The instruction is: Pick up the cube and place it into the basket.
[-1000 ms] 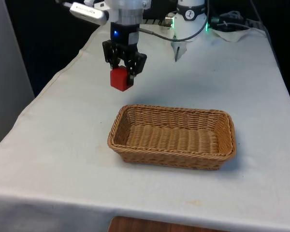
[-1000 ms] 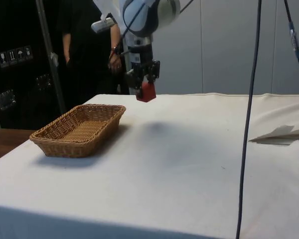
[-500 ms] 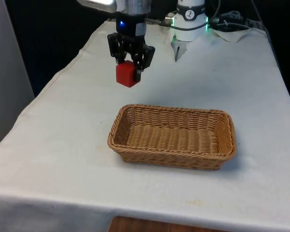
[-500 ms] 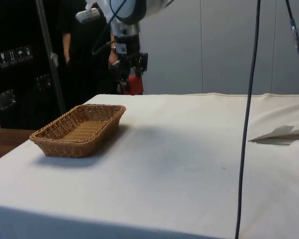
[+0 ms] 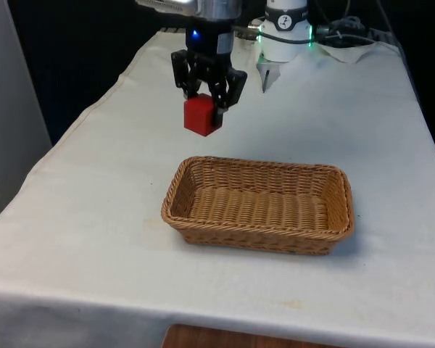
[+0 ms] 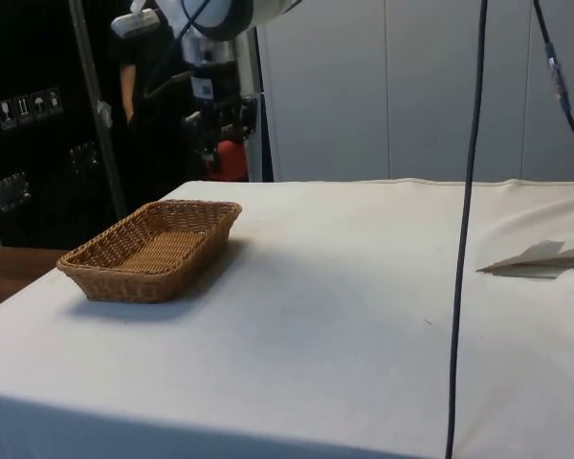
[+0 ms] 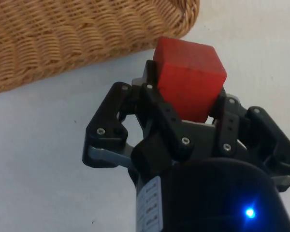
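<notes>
A red cube (image 5: 201,115) hangs in the air, held between the black fingers of my gripper (image 5: 205,104), which is shut on it. The cube sits behind the far rim of the woven wicker basket (image 5: 257,204), towards the front view's left corner of it. In the side view the cube (image 6: 226,160) and gripper (image 6: 218,143) are high above the cloth, just past the basket's (image 6: 151,249) far end. The wrist view has the cube (image 7: 189,84) clamped between the fingers (image 7: 159,109), with the basket's rim (image 7: 82,34) close beyond it.
The basket stands empty on the white cloth. A folded piece of white paper (image 6: 540,258) lies at the side view's right. A black cable (image 6: 467,220) hangs down before the side camera. A person in dark clothes (image 6: 148,105) stands behind the table.
The gripper has carried the cube towards the front view's right, nearer the basket's far rim, while rising a little. Its hold on the cube is unchanged.
</notes>
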